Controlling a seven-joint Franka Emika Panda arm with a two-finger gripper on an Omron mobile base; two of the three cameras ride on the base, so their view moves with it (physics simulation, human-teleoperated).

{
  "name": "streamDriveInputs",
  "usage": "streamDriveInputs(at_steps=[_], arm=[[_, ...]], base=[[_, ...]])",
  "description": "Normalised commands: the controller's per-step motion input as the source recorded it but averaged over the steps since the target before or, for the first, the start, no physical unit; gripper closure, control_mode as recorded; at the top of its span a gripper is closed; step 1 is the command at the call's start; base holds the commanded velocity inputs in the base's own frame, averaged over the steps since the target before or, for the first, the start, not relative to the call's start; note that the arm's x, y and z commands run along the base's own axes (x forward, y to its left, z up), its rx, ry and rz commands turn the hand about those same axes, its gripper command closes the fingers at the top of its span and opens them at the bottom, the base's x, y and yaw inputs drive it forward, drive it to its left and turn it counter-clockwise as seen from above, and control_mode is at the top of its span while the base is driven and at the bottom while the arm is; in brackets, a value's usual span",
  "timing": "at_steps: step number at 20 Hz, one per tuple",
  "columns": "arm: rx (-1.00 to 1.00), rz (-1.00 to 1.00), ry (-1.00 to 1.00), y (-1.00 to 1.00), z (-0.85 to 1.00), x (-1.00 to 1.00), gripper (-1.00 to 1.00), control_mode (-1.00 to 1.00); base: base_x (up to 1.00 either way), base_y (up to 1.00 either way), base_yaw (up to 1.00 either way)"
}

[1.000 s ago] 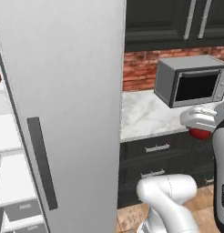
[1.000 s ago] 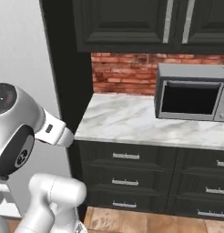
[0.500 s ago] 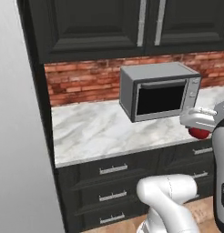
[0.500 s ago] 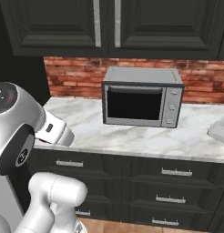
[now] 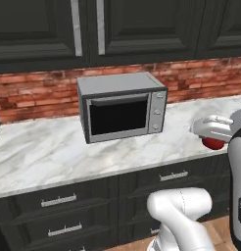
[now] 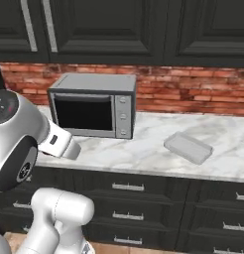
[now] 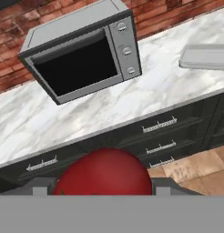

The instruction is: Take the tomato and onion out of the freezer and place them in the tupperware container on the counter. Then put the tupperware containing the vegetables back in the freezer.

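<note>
the pincer [image 5: 213, 138] sits closed on the tomato [image 7: 104, 172], a glossy deep-red ball that bulges at the bottom of the hand view with a finger stub at either side of it. in the left base view the tomato shows red just under the white hand, off the front edge of the counter [image 5: 39, 157] and above the dark drawers [image 6: 129, 188]. beyond the pincer the silver microwave [image 7: 82, 50] stands on the marble against the brick wall [image 6: 193, 96]. the tray [image 6: 188, 147] lies flat on the counter, well apart from the pincer, off to the microwave's far side.
</note>
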Motion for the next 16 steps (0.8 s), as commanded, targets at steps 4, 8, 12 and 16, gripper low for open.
streamDriveInputs(at_steps=[4, 8, 12, 16], arm=[[0.00, 0.00, 0.00, 0.00, 0.00, 0.00, 1.00, 1.00], [0.00, 0.00, 0.00, 0.00, 0.00, 0.00, 1.00, 1.00], [0.00, 0.00, 0.00, 0.00, 0.00, 0.00, 1.00, 1.00], [0.00, 0.00, 0.00, -0.09, -0.04, 0.11, 1.00, -1.00]], base=[[0.38, -1.00, 0.00], [0.47, -1.00, 0.00], [0.58, -0.98, 0.00], [0.41, -0.52, 0.00]])
